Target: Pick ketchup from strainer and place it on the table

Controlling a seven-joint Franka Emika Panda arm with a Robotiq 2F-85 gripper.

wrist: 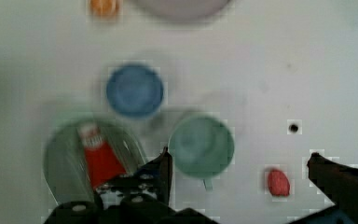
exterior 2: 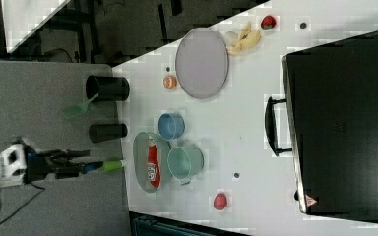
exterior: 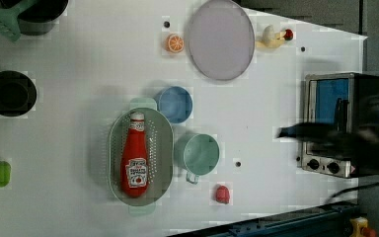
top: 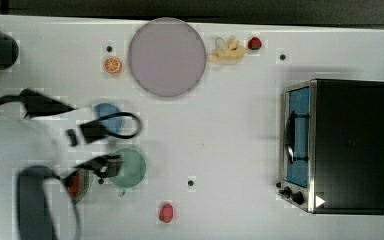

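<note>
**Ketchup lies in the strainer, pincer spread wide above the table**

The ketchup (exterior: pixel 134 160) lies flat in the strainer (exterior: pixel 164 148), cap toward the top of the left view, lower centre of the frame, label up. The left view shows the whole bottle; in the top view the arm covers nearly all of it, leaving a red sliver (top: pixel 73 184) at the lower left. The right view shows the bottle (exterior 2: pixel 152 168) from the side, low in the basin (exterior 2: pixel 139 162).

Just beside the strainer stand a blue bowl (exterior: pixel 175 104) and a green bowl (exterior: pixel 199 154), both toward the left view's right. Farther off on the table (exterior: pixel 79 64) lie a small red fruit (exterior: pixel 222 194), an orange half (exterior: pixel 174 43), a big grey plate (exterior: pixel 220 39), a banana (exterior: pixel 270 38) and a toaster oven (exterior: pixel 333 123).

In the wrist view the gripper (wrist: pixel 239 168) stands wide, holding nothing: one finger (wrist: pixel 163 170) is next to the strainer's edge, the other (wrist: pixel 335 175) is past the red fruit, the ketchup (wrist: pixel 100 156) off to one side.
</note>
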